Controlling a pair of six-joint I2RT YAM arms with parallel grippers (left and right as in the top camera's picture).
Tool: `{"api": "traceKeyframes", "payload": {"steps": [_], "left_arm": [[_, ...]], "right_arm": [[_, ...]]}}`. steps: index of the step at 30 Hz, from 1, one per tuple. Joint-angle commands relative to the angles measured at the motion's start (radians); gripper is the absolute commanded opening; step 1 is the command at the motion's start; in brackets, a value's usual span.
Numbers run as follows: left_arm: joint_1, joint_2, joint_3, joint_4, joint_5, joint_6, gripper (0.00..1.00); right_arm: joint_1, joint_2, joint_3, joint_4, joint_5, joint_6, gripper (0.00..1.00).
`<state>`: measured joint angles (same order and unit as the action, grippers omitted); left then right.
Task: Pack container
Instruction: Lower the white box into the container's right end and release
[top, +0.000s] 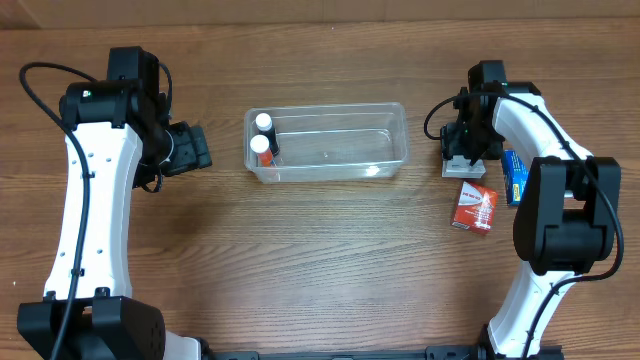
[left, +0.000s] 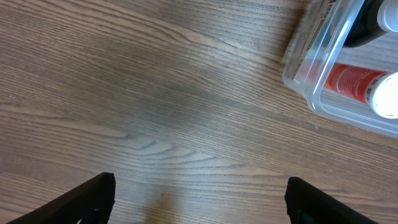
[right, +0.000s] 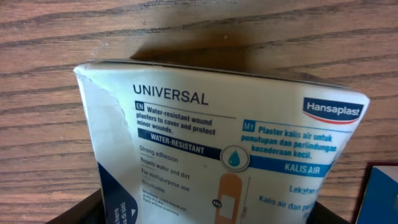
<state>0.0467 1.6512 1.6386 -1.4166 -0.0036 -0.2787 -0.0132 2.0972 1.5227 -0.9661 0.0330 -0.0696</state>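
The clear plastic container (top: 330, 108) lies at the table's middle, long side left to right. Two white-capped bottles (top: 262, 135) stand in its left end. In the left wrist view its corner (left: 314, 74) shows a red-labelled bottle (left: 351, 81) inside. My left gripper (top: 203, 148) is open and empty just left of the container, its fingers (left: 199, 199) wide apart over bare wood. My right gripper (top: 465, 158) is to the right of the container, part open around a white Hansaplast plaster box (right: 217, 137), which sits between the fingers (right: 205, 214). The box shows under the gripper overhead (top: 462, 168).
A red and white small box (top: 474, 208) lies on the table just in front of the right gripper. A blue box (top: 515, 176) lies to its right, and its corner shows in the right wrist view (right: 380, 193).
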Motion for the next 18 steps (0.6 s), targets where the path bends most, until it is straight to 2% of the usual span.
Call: {"api": "traceKeyframes", "payload": {"steps": [1,5,8,11,15,18], "left_arm": [[0.005,-0.018,-0.001,0.003,0.000,0.014,0.89],[0.005,-0.018,-0.001,0.010,0.000,0.013,0.89],[0.005,-0.018,-0.001,0.012,0.000,0.014,0.90],[0.005,-0.018,-0.001,0.012,0.000,0.013,0.90],[0.005,-0.018,-0.001,0.011,0.000,0.013,0.90],[0.005,-0.018,-0.001,0.011,0.000,0.013,0.90]], "right_arm": [[0.001,-0.045,0.045,-0.049,-0.002,0.032,0.71],[0.034,-0.154,0.140,-0.140,-0.006,0.066,0.74],[0.122,-0.297,0.225,-0.202,-0.013,0.074,0.75],[0.245,-0.395,0.249,-0.194,-0.012,0.142,0.74],[0.396,-0.396,0.242,-0.167,-0.011,0.244,0.75],[0.446,-0.342,0.216,-0.117,-0.009,0.311,0.75]]}}
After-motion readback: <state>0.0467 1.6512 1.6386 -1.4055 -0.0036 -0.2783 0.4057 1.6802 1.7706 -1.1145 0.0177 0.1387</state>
